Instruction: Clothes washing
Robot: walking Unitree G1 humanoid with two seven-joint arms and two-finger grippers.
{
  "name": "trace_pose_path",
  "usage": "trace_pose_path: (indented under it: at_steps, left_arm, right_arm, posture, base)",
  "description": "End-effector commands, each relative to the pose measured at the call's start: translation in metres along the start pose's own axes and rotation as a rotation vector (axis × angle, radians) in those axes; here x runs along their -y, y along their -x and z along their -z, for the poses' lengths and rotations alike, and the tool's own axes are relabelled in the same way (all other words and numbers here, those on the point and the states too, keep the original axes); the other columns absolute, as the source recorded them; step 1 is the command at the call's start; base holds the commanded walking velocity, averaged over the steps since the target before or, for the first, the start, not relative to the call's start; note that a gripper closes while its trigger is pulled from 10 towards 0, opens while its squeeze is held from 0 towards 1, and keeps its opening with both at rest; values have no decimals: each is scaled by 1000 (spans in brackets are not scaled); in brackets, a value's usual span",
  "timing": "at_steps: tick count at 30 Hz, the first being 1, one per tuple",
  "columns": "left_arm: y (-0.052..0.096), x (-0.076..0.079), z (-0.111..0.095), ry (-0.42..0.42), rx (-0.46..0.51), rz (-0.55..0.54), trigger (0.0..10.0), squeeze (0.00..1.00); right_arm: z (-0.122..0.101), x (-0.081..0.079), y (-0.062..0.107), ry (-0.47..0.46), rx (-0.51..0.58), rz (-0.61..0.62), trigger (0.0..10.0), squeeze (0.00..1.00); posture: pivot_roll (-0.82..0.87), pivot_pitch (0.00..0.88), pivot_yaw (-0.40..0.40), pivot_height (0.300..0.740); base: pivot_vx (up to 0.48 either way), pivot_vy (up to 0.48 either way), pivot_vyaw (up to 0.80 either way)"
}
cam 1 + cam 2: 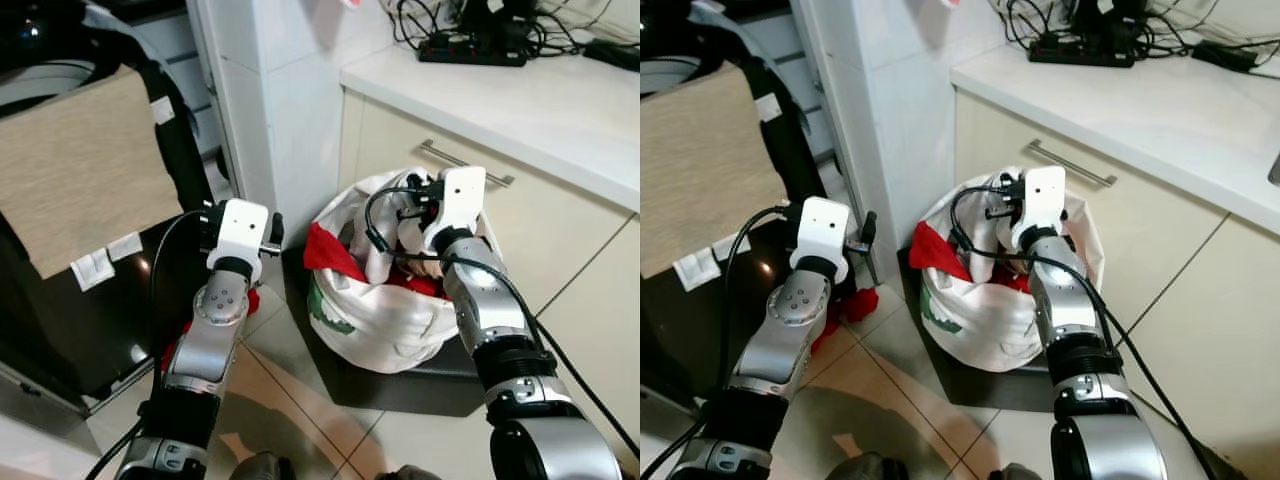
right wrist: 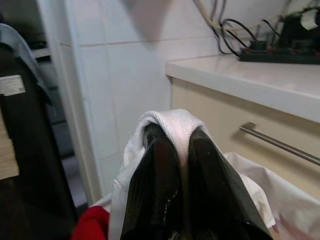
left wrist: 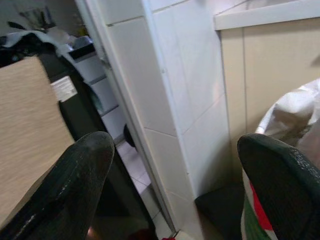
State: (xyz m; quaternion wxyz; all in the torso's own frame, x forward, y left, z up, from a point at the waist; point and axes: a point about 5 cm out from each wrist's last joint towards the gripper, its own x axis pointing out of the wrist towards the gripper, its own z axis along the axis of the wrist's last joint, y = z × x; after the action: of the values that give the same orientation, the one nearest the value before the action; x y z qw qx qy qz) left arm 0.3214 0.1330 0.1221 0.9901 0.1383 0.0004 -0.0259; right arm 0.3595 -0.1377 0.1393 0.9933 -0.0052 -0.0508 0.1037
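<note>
Fingers of the right gripper (image 2: 182, 165) pinch a white cloth (image 2: 167, 125) above the laundry bag (image 1: 380, 320); soft, light, liable to snag. Left gripper (image 3: 175, 190), beside the bag, is spread open.

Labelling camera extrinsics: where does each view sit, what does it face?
Left eye: head, looking down; both arms, laundry bag, right gripper.
Right eye: same head, same scene, offset sideways.
Left wrist: on the left arm, along the open left gripper toward the tiled pillar.
Right wrist: along the jaws, shut on a white cloth; drawer handle behind.
Shared: pillar, bag.
</note>
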Motion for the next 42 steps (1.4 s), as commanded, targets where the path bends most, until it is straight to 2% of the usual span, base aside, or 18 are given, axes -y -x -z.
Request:
trace_pose_path:
  at_steps: [1,2,4,5,6,7,9,10,11,12,15,17,20,23,27,32,35,42]
  left_arm:
    - [0,-1,0,-6,3,-11,10000,0]
    - [0,-1,0,-6,9,-14,10000,0]
    - [1,-2,0,-6,10,-15,10000,0]
    - [1,-3,-1,-6,17,-22,10000,0]
    - [1,-3,-1,-6,17,-22,10000,0]
    - [2,-4,-2,-4,22,-27,10000,0]
    - [1,-4,-2,-2,23,-29,10000,0]
    - [1,-4,-2,-2,23,-29,10000,0]
    - [1,-3,-3,0,26,-29,10000,0]
    - [1,-2,-3,1,28,-29,10000,0]
    - [1,-1,-4,2,31,-28,10000,0]
    - [1,-1,-4,3,33,-29,10000,0]
    - [1,-1,-4,5,34,-32,10000,0]
    - [3,0,-3,3,32,-37,10000,0]
    - [3,-1,-3,1,29,-43,10000,0]
    - [5,-17,1,58,7,-127,10000,0]
    - [6,-23,2,53,5,-154,10000,0]
    - [4,-19,0,30,9,-144,10000,0]
  right_arm:
    - [-13,-1,-5,22,54,-6,0,0]
    - [-24,3,-9,48,92,-1,0,0]
    - [-29,4,-10,56,108,0,0,0]
    - [-63,7,-18,123,225,1,0,0]
    - [-63,7,-18,123,225,1,0,0]
    - [-92,9,-22,169,317,2,0,0]
    - [-113,6,-25,196,388,-15,0,0]
    - [-113,6,-25,196,388,-15,0,0]
    - [-134,-3,-28,215,458,-59,0,0]
    - [-142,-9,-30,220,484,-87,0,0]
    - [-151,-17,-32,223,512,-122,0,0]
    - [-158,-30,-33,214,541,-172,0,0]
    - [-159,-39,-34,191,548,-210,0,0]
    - [-144,-47,-36,152,496,-235,0,0]
    - [-137,-46,-36,130,470,-232,0,0]
    - [-92,-32,-29,106,329,-183,0,0]
    - [-73,-24,-23,99,268,-156,0,0]
    - [-50,-14,-17,96,195,-121,0,0]
  posture:
    - [-55,0,14,740]
    - [-55,0,14,740]
    - [-49,0,12,740]
    - [-49,0,11,740]
    - [-49,0,11,740]
    - [-50,0,10,740]
    - [-49,0,8,740]
    - [-49,0,8,740]
    - [-51,0,9,740]
    - [-51,0,9,740]
    - [-53,0,6,740]
    - [-49,0,2,740]
    - [-49,0,2,740]
    - [-37,0,-10,740]
    - [-35,0,-12,740]
    - [-27,0,-19,740]
    - [-27,0,-18,740]
    - [-35,0,-5,740]
  base:
    - [0,0,506]
    - [0,0,513]
    - [0,0,513]
    - [0,0,494]
    - [0,0,494]
    - [0,0,494]
    - [0,0,488]
    - [0,0,488]
    - [0,0,481]
    - [0,0,488]
    - [0,0,494]
    - [0,0,488]
    - [0,0,481]
    - [0,0,475]
    - [0,0,475]
    - [0,192,474]
    - [0,480,460]
    - [0,480,449]
